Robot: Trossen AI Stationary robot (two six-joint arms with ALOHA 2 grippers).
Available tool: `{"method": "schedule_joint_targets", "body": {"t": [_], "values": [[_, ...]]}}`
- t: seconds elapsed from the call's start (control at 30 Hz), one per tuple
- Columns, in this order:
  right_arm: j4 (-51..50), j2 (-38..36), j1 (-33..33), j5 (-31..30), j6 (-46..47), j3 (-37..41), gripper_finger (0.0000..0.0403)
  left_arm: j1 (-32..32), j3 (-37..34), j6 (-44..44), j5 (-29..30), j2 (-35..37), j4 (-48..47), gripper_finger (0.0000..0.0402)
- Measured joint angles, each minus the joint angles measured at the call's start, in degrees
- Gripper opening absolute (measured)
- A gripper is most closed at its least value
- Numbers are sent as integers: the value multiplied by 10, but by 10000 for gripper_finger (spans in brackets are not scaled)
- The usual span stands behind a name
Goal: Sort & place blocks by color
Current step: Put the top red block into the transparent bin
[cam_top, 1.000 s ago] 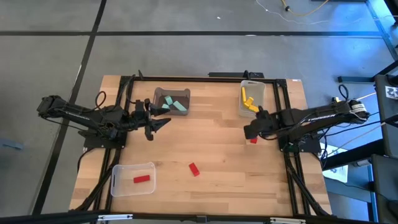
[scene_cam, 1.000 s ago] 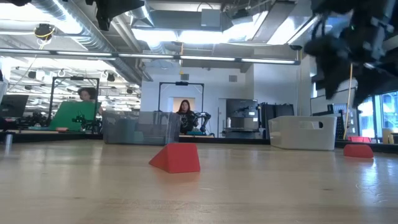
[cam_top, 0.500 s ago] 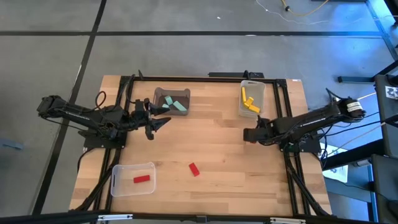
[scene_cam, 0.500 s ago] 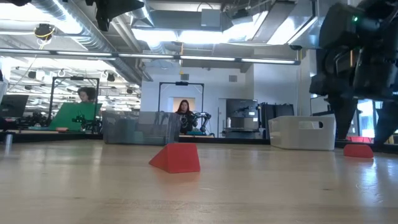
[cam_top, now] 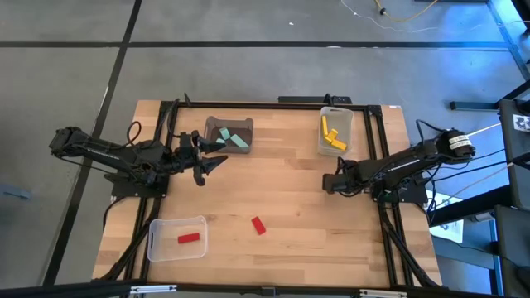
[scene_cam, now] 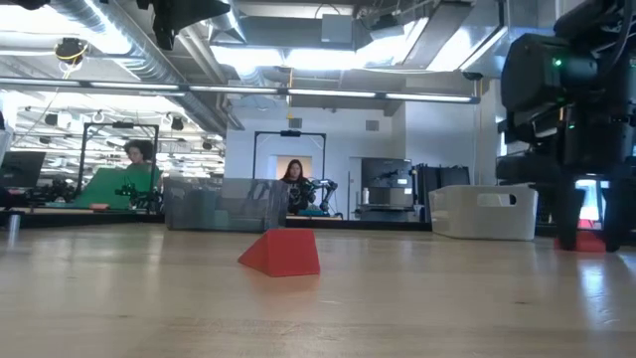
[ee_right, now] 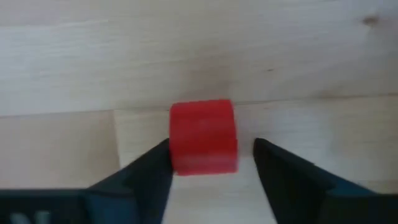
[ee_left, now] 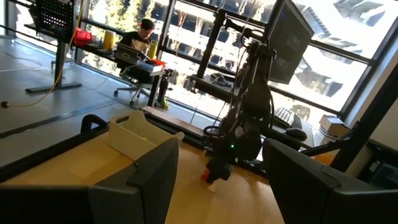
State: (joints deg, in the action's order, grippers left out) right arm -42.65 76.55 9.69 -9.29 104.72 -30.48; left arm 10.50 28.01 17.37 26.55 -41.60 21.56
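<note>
My right gripper [cam_top: 331, 182] is down at the table near its right edge, open, pointing down. Its two fingers stand on either side of a small red block [ee_right: 203, 137] that lies flat on the wood. That block also shows between the fingers in the low view [scene_cam: 593, 240]; in the high view the gripper hides it. A second red block [cam_top: 258, 224] lies flat on the table toward the near edge. My left gripper [cam_top: 214, 165] waits open above the table beside the dark bin [cam_top: 217, 124], touching nothing. My right gripper comes at the red block from above with a finger on either side. One finger [ee_right: 149, 168] stands right against the block's side [ee_right: 173, 152]; whether it touches, I cannot tell. The other finger [ee_right: 280, 171] is apart from it. The block lies flat on the table.
The dark bin holds mint green blocks [cam_top: 238, 141]. A clear bin [cam_top: 347, 120] at the far right holds yellow blocks [cam_top: 332, 137]. A clear bin [cam_top: 157, 228] at the near left holds one red block [cam_top: 189, 237]. People sit in the room beyond the table.
My right gripper has come down to the table and a little toward the near edge, over the red block by the right edge. That block showed beside the gripper a second ago; now it sits between the fingers and is hidden from above.
</note>
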Motion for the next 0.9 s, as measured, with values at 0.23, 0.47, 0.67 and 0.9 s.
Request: {"method": "schedule_joint_targets", "body": {"t": [0.23,0.47,0.67,0.9], "values": [[-18,-20,9,-20,-52,-22,130,0,0,0,4,0,0,225],[228,-29,17,-86,-237,-42,130,0,0,0,21,0,-1,225],[583,1,17,-86,-397,-43,130,0,0,5,-1,0,-1,225],[714,11,17,-60,-517,-92,130,0,0,5,-6,0,-1,225]]}}
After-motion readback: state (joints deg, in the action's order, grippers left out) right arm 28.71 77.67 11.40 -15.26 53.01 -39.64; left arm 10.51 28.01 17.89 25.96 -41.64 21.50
